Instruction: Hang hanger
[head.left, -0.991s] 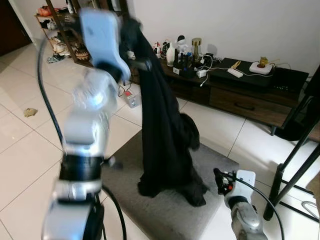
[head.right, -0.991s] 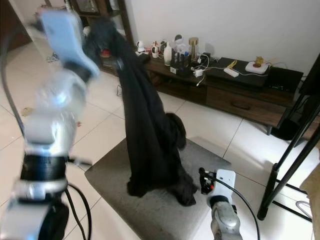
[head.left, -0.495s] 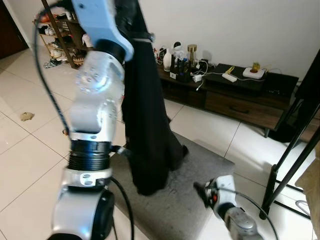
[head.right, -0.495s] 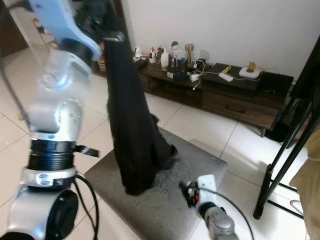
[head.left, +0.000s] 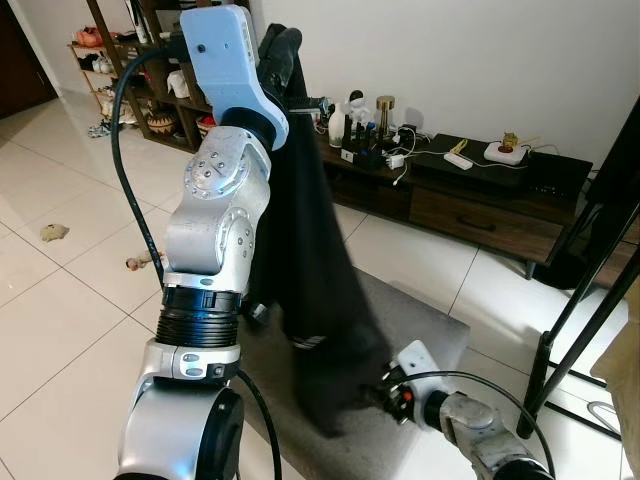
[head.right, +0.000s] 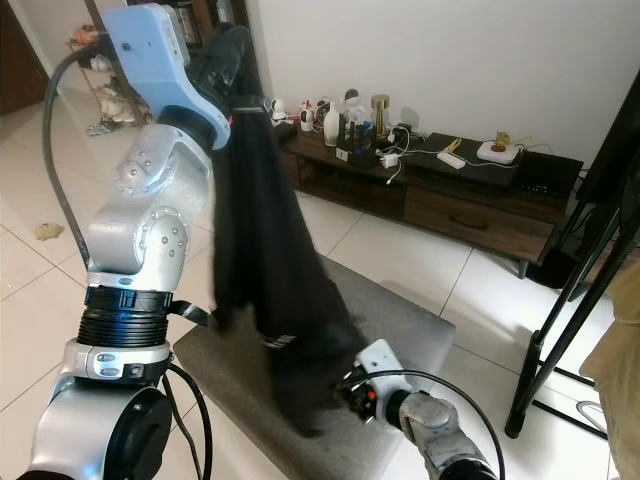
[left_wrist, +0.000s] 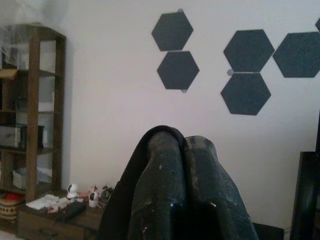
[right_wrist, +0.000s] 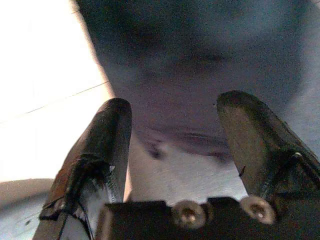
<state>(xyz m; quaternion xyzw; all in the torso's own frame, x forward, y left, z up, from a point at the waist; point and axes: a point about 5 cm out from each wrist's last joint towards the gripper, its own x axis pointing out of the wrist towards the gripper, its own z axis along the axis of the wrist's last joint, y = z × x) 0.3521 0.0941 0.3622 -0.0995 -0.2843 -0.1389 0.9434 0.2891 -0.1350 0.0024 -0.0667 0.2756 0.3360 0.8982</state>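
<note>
A: Near, lower right of frame?
B: One right gripper, two fingers spread, nothing between, low over one grey rug at the hem.
A: Middle?
B: One black garment hanging from upper centre. Hanger itself not discernible.
A: Top?
B: One left gripper, fingers pressed together, garment draped over them.
A: Far?
B: One dark TV cabinet, upper right.

White tiled floor with a grey rug; cluttered low dark cabinet behind.
</note>
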